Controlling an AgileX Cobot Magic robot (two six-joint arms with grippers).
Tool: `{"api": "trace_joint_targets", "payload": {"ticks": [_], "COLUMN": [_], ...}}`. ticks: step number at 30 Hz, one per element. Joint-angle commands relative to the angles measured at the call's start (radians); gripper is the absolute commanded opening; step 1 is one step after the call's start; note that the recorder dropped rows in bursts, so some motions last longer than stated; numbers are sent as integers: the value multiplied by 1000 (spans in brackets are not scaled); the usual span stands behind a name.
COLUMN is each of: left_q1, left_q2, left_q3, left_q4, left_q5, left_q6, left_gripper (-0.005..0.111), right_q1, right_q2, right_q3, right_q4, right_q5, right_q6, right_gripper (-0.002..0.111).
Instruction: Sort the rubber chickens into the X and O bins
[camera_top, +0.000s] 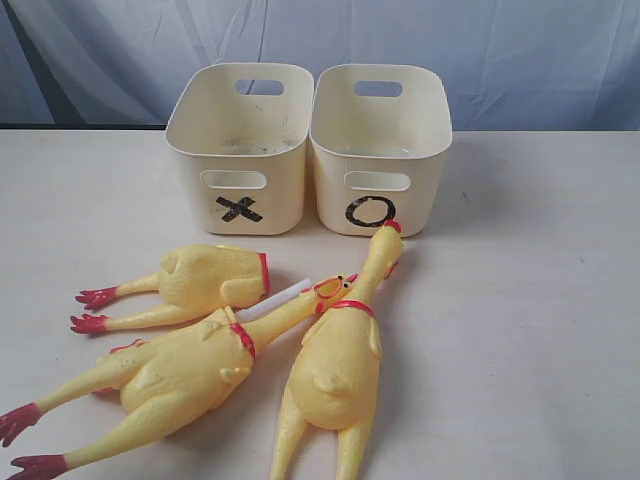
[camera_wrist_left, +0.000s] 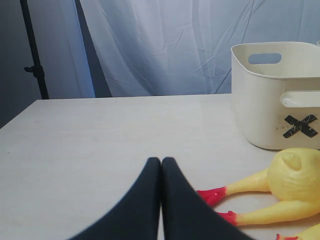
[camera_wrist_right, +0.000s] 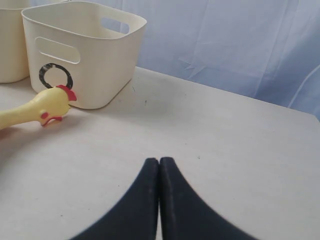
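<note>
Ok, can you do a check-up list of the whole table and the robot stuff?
Surface: pale table, faint specks.
Job's things: X bin and O bin side by side, both look empty; in front lie left chicken, right chicken with its head by the O bin, headless body, white tube.
Clutter: nothing seen.
Grippers: left gripper, right gripper; jaws shut, empty.
Cables: nothing seen.
Surroundings: blue-white curtain; black stand.

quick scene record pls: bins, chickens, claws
X bin: beside O bin, on its left in exterior view; nothing seen inside either
headless chicken: on table, before X bin
left whole chicken: on table
right whole chicken: on table, head at O bin front, contact unclear
left claw: shut, empty
right claw: shut, empty
</note>
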Motion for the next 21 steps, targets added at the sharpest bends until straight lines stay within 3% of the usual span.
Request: {"api": "trace_joint_targets", "payload": {"ticks": [1,13,21], "left_q1": [-2,-2,-2], "left_q2": [-5,-5,-5], "left_q3": [2,2,2], "left_q4": [-1,-1,-6], "left_q5": [-9,-9,-80], "left_q6": [-4,-4,-3], "left_gripper": [0,0,0], "right_q1": [4,4,4], "right_q2": [-4,-4,-4], "right_q3": [2,2,2], "right_q4": [2,2,2], "right_q5": [-7,-7,-7], "right_q6": [-1,-1,-1], "right_gripper": [0,0,0]}}
